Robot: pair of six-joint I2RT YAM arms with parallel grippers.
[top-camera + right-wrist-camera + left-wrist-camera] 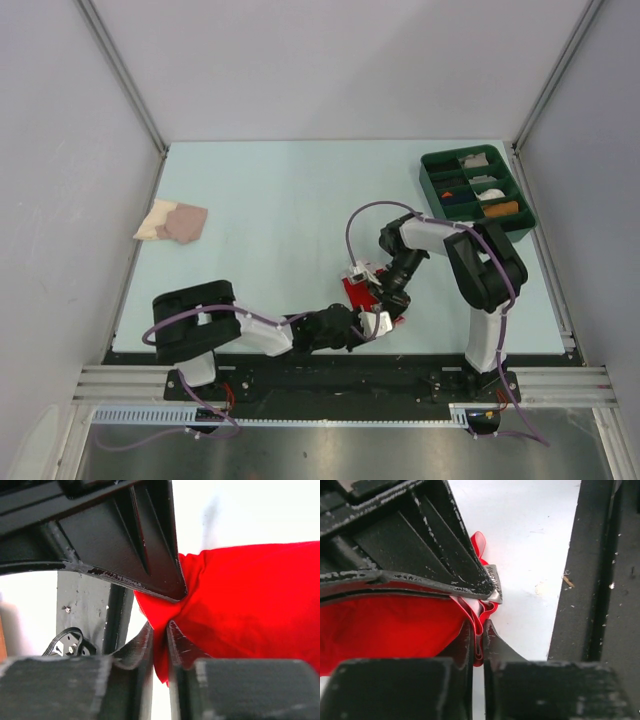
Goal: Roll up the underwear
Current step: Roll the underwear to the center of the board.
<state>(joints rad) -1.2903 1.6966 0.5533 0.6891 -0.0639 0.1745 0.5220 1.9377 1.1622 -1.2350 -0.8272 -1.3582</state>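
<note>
Nearest you, your left pincer [482, 615] is clamped on the layered, white-trimmed edge of the underwear [385, 630], thin soft red knit bunched near the front edge of the surface [300, 200]. Just beyond, the right pincer [167, 612] pinches another gathered fold. You look mid-roll; next, turn both grips together, holding the limp cloth taut.

The small red fabric underwear [357, 293] lies near-centre on the pale table [290, 200]; a folded beige-and-pink cloth [173, 221] lies left, a green compartmented plastic tray [428, 183] far right.
</note>
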